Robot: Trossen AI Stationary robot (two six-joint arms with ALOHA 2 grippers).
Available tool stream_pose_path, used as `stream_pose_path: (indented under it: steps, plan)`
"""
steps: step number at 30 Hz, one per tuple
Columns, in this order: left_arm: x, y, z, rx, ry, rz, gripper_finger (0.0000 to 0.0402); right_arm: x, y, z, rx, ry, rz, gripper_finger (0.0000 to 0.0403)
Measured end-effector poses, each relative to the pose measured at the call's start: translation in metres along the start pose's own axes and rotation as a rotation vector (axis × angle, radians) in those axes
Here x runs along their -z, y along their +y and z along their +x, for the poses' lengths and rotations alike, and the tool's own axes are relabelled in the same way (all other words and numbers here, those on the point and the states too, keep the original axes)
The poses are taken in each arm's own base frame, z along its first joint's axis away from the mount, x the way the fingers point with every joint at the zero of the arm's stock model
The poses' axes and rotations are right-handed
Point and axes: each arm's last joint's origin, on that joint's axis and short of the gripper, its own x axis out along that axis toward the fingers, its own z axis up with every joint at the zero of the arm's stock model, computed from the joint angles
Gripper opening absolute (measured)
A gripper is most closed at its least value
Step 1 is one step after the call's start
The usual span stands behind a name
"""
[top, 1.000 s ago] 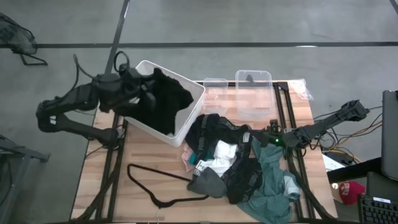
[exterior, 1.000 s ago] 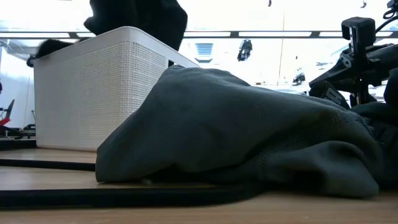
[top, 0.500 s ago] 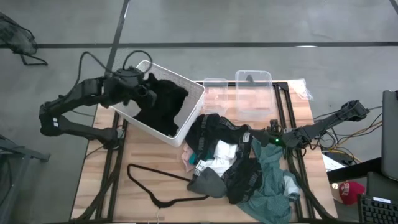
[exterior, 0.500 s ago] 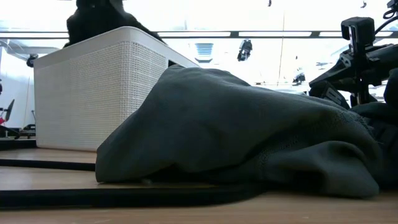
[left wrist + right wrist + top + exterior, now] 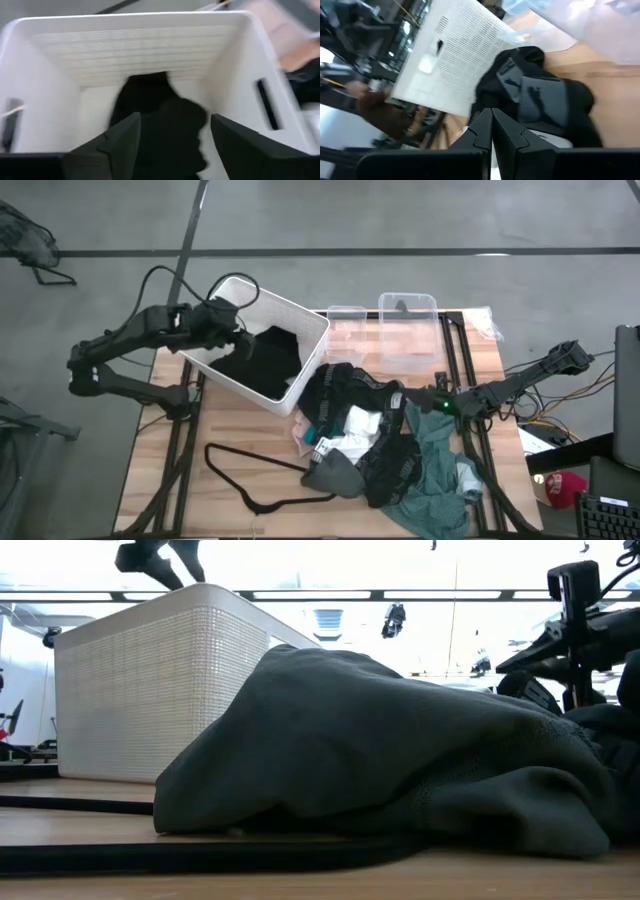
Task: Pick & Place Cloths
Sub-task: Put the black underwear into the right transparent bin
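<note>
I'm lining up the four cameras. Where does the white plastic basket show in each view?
High view: white basket at upper left centre, tilted, a black cloth inside.
Low view: basket wall on the left, behind the grey cloth heap.
Left wrist view: fills the picture, rim across the top.
Right wrist view: ribbed wall at upper centre.
Shared landmark: the basket's ribbed white wall.

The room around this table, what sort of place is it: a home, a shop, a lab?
Most likely a lab or workshop. The wooden table stands on a bare grey concrete floor, loose cables trail beside it, and two robot arms work over a white basket and a pile of cloths.
</note>
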Motion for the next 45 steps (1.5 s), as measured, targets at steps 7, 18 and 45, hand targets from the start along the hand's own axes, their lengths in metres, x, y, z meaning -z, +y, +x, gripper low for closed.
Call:
stream_pose_path:
  steps: [7, 18, 45]
  plan:
    - [-0.009, -0.026, -0.01, 0.32, -0.09, 0.015, 0.0255, -0.004, 0.013, 0.0, -0.069, -0.009, -0.04, 0.0008]
    - [-0.004, -0.093, -0.009, 0.594, -0.195, 0.146, 0.0252, -0.007, 0.022, -0.001, -0.144, -0.014, -0.021, 0.0008]
    - [0.004, -0.111, 0.002, 0.604, -0.156, 0.181, 0.025, 0.018, 0.13, 0.028, 0.35, 0.882, -0.343, 0.0028]
